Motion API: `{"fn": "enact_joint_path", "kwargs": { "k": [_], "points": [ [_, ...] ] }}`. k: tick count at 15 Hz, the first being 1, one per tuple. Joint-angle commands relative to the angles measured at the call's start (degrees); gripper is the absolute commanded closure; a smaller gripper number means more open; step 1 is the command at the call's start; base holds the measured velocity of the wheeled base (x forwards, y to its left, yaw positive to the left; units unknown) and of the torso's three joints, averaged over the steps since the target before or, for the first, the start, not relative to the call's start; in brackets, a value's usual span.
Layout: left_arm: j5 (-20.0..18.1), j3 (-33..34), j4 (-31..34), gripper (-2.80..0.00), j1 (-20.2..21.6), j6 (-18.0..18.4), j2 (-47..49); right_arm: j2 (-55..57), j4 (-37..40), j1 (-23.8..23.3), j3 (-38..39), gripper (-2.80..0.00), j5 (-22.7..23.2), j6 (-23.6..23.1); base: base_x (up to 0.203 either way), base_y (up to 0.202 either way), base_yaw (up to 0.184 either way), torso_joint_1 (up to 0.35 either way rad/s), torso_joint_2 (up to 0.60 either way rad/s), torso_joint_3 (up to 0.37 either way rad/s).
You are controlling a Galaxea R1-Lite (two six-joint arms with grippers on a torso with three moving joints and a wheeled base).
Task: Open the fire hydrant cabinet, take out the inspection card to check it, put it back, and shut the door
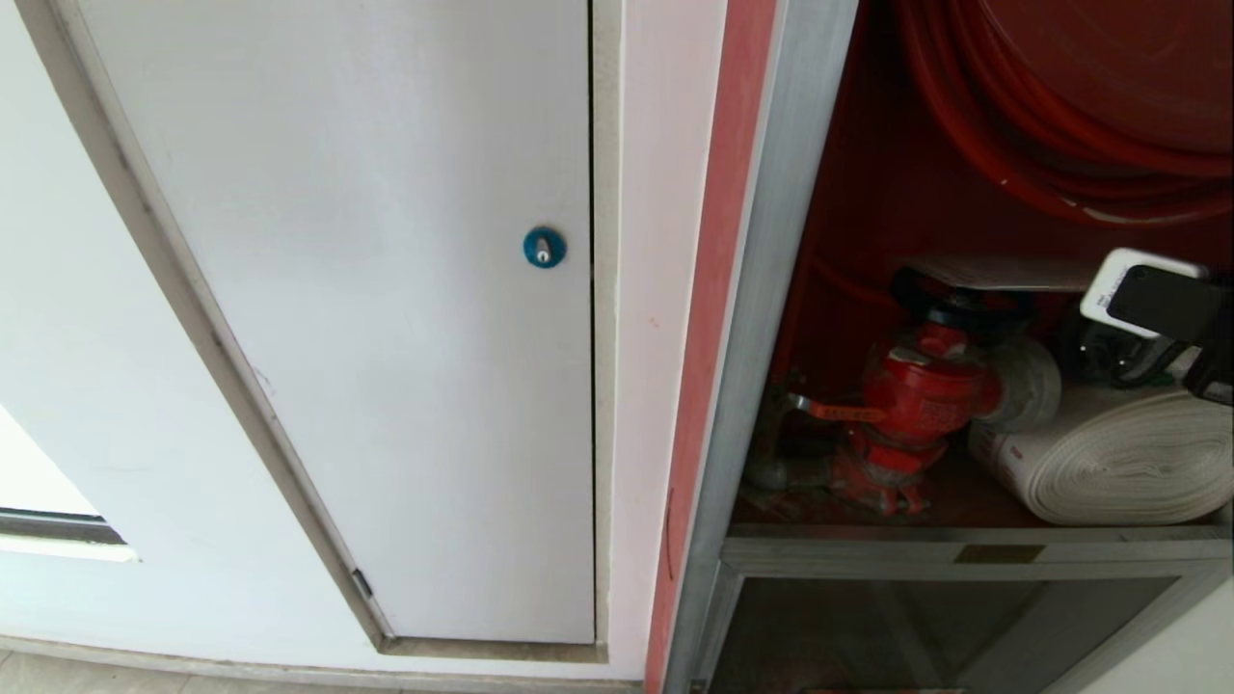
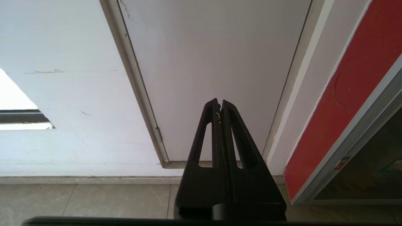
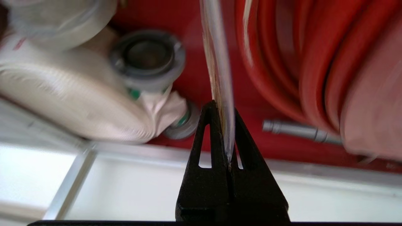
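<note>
**Card edge-on in the cabinet mouth**

The right gripper pinches the clear-sleeved white paper inspection card, its long axis running straight out from the fingertips toward the red interior of the silver-framed fire hydrant cabinet, between the white rolled hose and the red hose reel. The left gripper, fingers pressed together and empty, hangs by the plain white door.

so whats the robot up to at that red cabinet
The fire hydrant cabinet stands open, showing the red valve, the white rolled hose and the red hose reel. The right gripper is inside, shut on the inspection card, seen edge-on in its clear sleeve. In the head view the card lies flat above the valve. The left gripper is shut and empty, parked low facing the plain white door.
</note>
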Motion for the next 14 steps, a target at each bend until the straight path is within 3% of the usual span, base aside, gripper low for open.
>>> {"fn": "enact_joint_path", "kwargs": {
  "k": [1,6,10,14],
  "points": [
    [0.0,0.0,0.0,0.0,0.0,0.01,0.02,3.98,-3.98,-1.95,0.41,0.0,1.07,-1.82,0.0,0.0,0.0,0.0,0.0,0.0],
    [0.0,0.0,0.0,0.0,0.0,0.01,0.02,9.32,-13.71,-5.73,1.81,0.0,6.0,-6.07,0.0,0.0,0.0,0.0,0.0,0.0],
    [0.0,0.0,0.0,0.0,0.0,0.01,0.02,12.21,-15.75,-6.18,1.64,0.0,6.71,-6.36,0.0,0.0,0.0,0.0,0.0,0.0],
    [0.0,0.0,0.0,0.0,0.0,0.01,0.02,17.51,-26.06,-6.75,2.77,0.0,6.72,-8.84,0.0,0.0,0.0,0.0,0.0,0.0]
  ]
}}
